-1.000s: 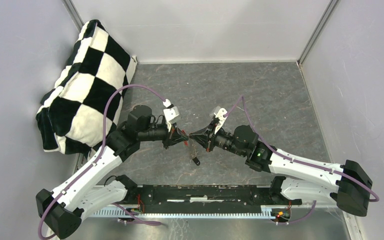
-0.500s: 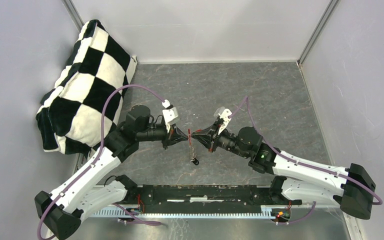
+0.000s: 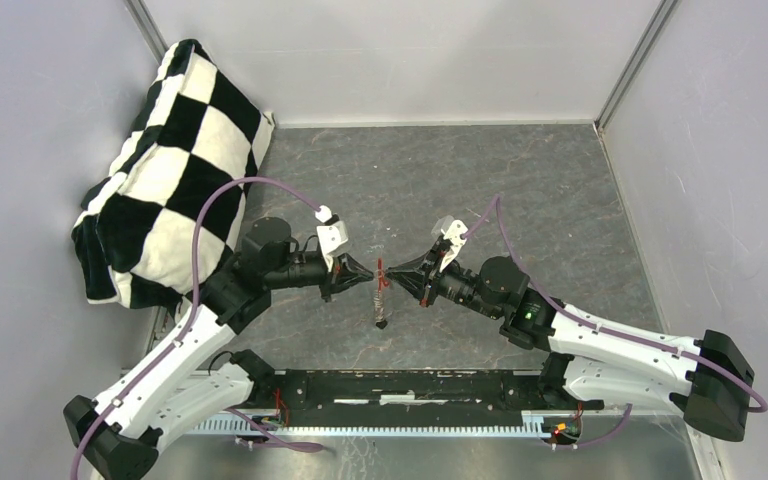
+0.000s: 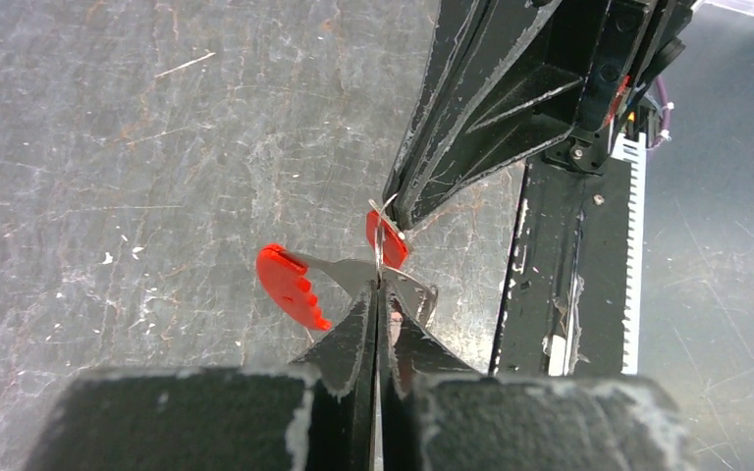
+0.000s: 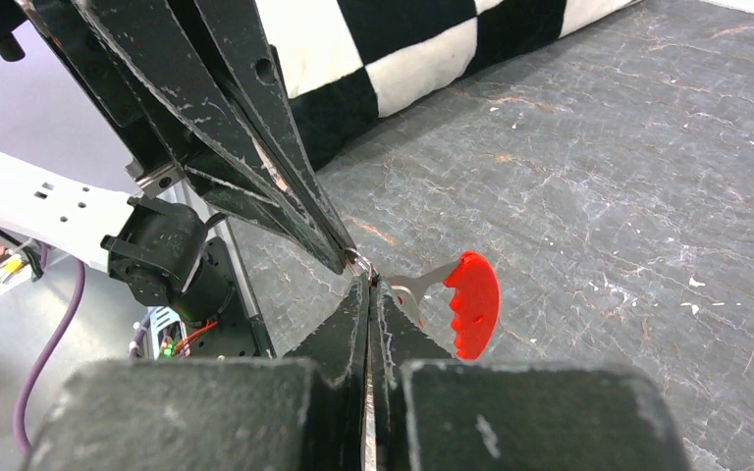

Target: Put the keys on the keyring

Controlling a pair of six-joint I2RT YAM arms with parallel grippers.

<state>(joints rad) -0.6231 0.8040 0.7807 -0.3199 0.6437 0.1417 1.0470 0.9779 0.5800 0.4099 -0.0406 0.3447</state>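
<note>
The left pincer (image 3: 366, 277) has been moved a little to the left and the right pincer a little to the right. Both are pressed together on the keyring (image 3: 381, 272), which is held above the middle of the worktop (image 3: 520, 190). The red key (image 4: 290, 285) is seen beside the tips. The black key (image 3: 381, 322) is hung below.

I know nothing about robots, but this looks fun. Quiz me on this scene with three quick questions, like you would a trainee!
1. True or false: the left tool and right tool are working far apart.
2. Is the red key lying on the table or held up off it?
3. What dangles lowest beneath the tools? A) red key B) black key C) a coin
Key: 1 false, their tips meet; 2 held up off it; 3 B.
</note>
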